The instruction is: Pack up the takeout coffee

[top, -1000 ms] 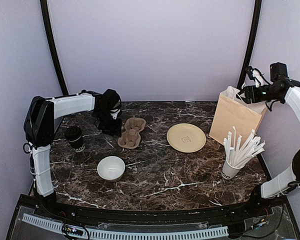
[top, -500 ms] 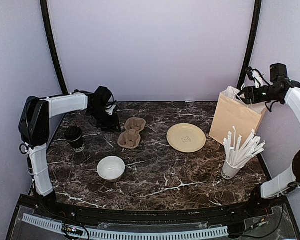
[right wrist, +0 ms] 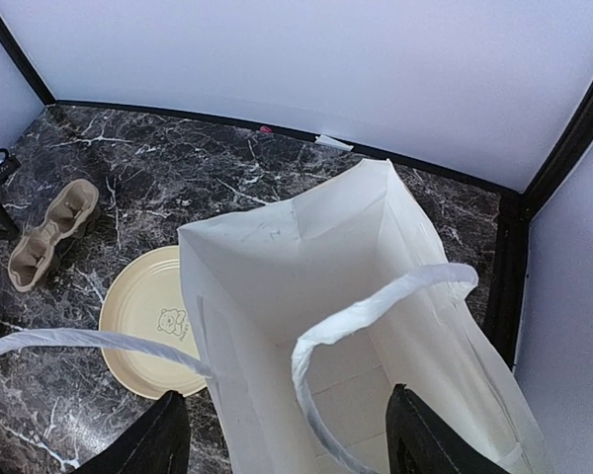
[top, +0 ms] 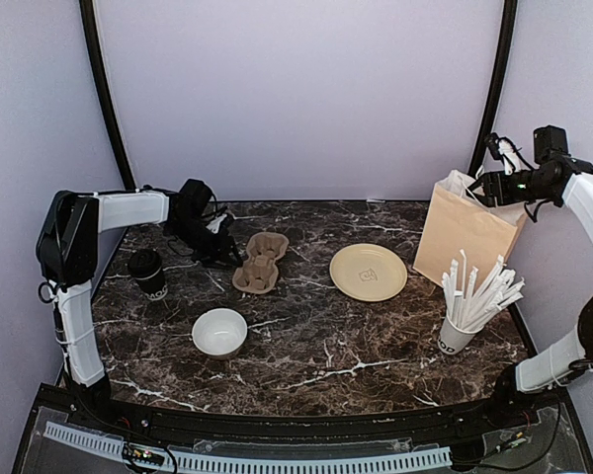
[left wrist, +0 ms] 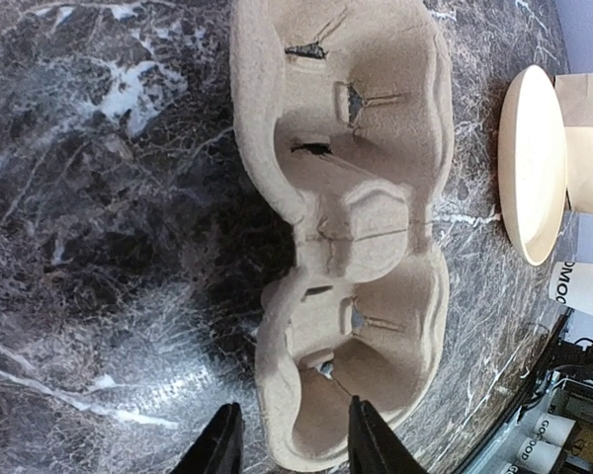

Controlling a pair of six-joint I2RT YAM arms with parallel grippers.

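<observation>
On the left side of the marble table point(top: 316, 370), in the top view, the takeout coffee point(top: 148, 274) is standing upright with its black lid on. It is sitting well apart from the cardboard cup carrier point(top: 261, 262). A white bowl point(top: 219, 332) is lying nearer the front. The left gripper point(top: 220, 249) is hanging low just beside the carrier's left side. A yellow plate point(top: 368, 272) is lying in the middle. A cup of straws point(top: 465, 316) is standing near the brown paper bag point(top: 469, 232). The right gripper point(top: 482, 186) is hovering at the top of the bag.

In the left wrist view, the left gripper point(left wrist: 292, 446) is reaching over the near end of the carrier point(left wrist: 346, 197). Its fingers point(left wrist: 220, 444) are standing partly open. The carrier's rim is showing between them, and they are gripping nothing.

In the right wrist view, the right gripper point(right wrist: 282, 449) is pointing down at the open mouth of the bag point(right wrist: 277, 267). Its fingers point(right wrist: 148, 444) are standing wide apart and holding nothing. The bag's white handles are looping up. The plate point(right wrist: 143, 326) and the carrier point(right wrist: 49, 232) are lying on the table beyond.
</observation>
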